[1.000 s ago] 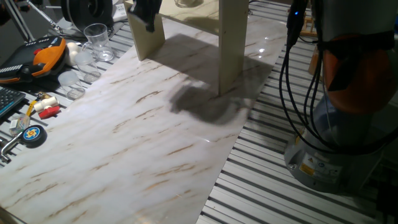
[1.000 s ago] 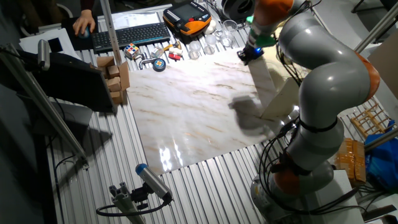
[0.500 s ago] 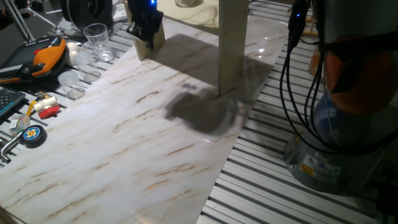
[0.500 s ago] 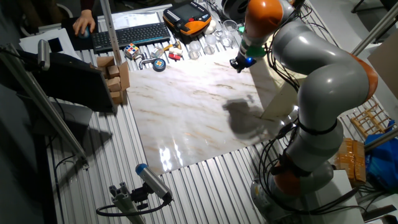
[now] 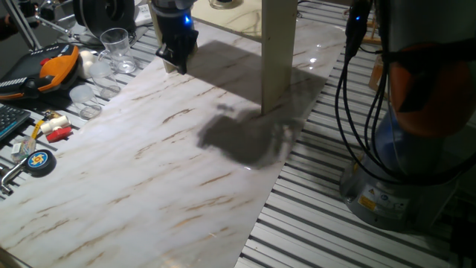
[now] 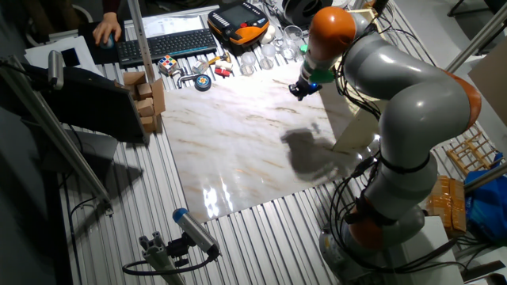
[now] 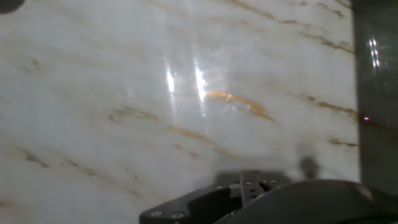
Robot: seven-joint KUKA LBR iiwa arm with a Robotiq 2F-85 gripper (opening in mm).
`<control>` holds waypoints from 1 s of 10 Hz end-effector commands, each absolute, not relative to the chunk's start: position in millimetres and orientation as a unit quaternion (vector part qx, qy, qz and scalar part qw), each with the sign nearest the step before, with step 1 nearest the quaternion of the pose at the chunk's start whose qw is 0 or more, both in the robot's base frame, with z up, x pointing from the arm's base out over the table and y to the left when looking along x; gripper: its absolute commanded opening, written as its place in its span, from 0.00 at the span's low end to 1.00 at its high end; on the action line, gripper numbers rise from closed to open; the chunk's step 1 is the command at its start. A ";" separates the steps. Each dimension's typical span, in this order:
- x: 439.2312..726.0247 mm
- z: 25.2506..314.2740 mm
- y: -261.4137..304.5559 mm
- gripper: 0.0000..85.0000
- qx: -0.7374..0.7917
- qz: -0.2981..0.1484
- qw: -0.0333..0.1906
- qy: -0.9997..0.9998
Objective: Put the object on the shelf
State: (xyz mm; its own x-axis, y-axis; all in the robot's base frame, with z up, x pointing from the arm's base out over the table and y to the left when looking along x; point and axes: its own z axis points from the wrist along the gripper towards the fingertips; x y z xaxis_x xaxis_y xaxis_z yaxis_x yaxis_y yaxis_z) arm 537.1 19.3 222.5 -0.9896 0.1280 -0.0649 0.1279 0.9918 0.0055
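Observation:
The cream-beige shelf [image 5: 277, 52] stands at the back of the marble table [image 5: 186, 171], with one upright leg in full view. In the other fixed view the shelf [image 6: 339, 96] is partly behind the arm. A small round thing [image 5: 223, 3] sits on the shelf top, cut off by the frame edge; I cannot tell if it is the jar. My gripper [image 5: 175, 58] hangs well above the table in front of the shelf's left leg, with its fingers shut and nothing between them. It also shows in the other fixed view [image 6: 299, 89]. The hand view shows only bare marble [image 7: 124, 74].
A lidless drinking glass [image 5: 115, 45], an orange device [image 5: 56, 67], small lids and a tape roll [image 5: 39, 160] lie along the table's left side. The robot base [image 5: 401, 171] and its cables [image 5: 346, 89] stand to the right. A keyboard [image 6: 166, 43] lies beyond the table.
My gripper has come down from the height of the shelf top and moved out in front of the shelf's left leg, closer to the table. Nothing else has moved.

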 end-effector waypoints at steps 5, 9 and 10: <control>517.3 230.4 17.1 0.00 0.028 0.011 0.021 0.999; 510.8 236.7 19.4 0.00 0.017 0.007 0.020 1.000; 509.7 239.6 19.6 0.00 0.015 0.007 0.022 1.000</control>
